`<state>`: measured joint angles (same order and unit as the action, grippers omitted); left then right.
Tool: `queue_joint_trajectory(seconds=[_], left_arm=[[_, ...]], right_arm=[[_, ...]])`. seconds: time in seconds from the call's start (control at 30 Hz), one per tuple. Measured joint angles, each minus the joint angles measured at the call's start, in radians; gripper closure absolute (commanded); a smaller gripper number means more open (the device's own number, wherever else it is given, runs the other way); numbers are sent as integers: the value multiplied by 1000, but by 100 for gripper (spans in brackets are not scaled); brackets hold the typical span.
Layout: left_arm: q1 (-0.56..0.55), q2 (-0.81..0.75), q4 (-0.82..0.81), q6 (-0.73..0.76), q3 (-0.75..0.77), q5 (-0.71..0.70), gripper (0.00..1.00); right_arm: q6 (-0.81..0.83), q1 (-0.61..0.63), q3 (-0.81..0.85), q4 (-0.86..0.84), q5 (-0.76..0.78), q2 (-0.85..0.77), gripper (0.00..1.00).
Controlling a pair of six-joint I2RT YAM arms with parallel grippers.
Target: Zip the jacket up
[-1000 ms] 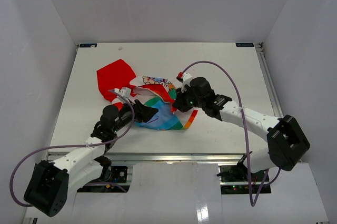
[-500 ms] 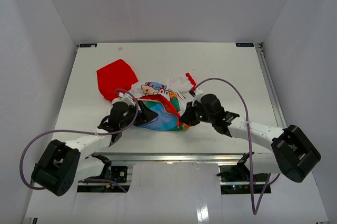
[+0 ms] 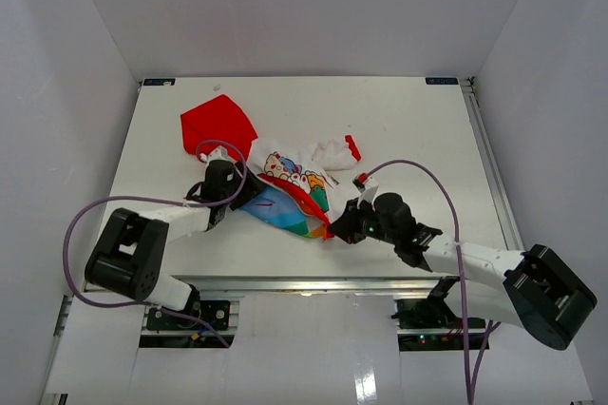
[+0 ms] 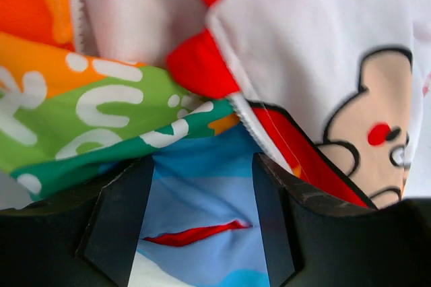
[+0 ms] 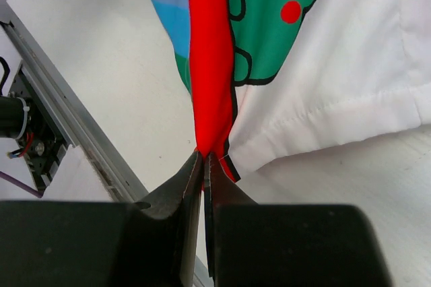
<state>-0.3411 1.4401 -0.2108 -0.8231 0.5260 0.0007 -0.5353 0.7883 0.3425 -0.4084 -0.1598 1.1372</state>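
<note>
The jacket (image 3: 299, 169) lies crumpled across the middle of the table, red hood (image 3: 215, 125) at the far left, rainbow hem (image 3: 285, 212) toward me. My left gripper (image 3: 237, 198) is open, low over the blue front panel. In the left wrist view its fingers (image 4: 118, 219) straddle a blue panel (image 4: 202, 199) with a red slit, and a white zipper edge (image 4: 250, 125) runs just beyond. My right gripper (image 3: 334, 231) is shut on the jacket's red front edge (image 5: 210, 65) near the hem corner, pinching it at the fingertips (image 5: 204, 159) beside white fabric with a green cartoon animal (image 5: 269, 24).
White walls enclose the white table (image 3: 408, 120). The metal rail of the near edge (image 3: 304, 282) lies close behind the right gripper and shows in the right wrist view (image 5: 47, 122). Purple cables loop off both arms.
The right gripper has drawn the red edge toward the near right, stretching the jacket out. The left gripper slid left and lower over the blue front panel. The hood shifted slightly.
</note>
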Motion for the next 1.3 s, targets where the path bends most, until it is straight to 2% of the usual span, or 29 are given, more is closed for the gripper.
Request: queue_joint_trajectory(seconds=[0.23,0.37,0.5,0.67,0.83,1.03,1.3], left_arm=[[21,188,-6,148,190,63,29],[12,215,9,213,234,118,28],[10,87,12,224,143,160,29],[8,-183,-37,203,-34,340,30],[-2,-318,-160,128,-178,534,29],[-43,-265,-247,57,-231,658,27],[-79,-86,-493,-68,-275,757,27]], right_arm=[[-59,207,-33,-56,122,-22,92],[-74,282,-32,-80,199,-57,92],[-71,293,-27,-91,245,-47,92],[-38,289,-24,-157,221,13,92],[-3,281,-25,-258,155,29,92],[12,271,-25,-349,91,23,92],[-8,267,-25,-422,21,43,91]])
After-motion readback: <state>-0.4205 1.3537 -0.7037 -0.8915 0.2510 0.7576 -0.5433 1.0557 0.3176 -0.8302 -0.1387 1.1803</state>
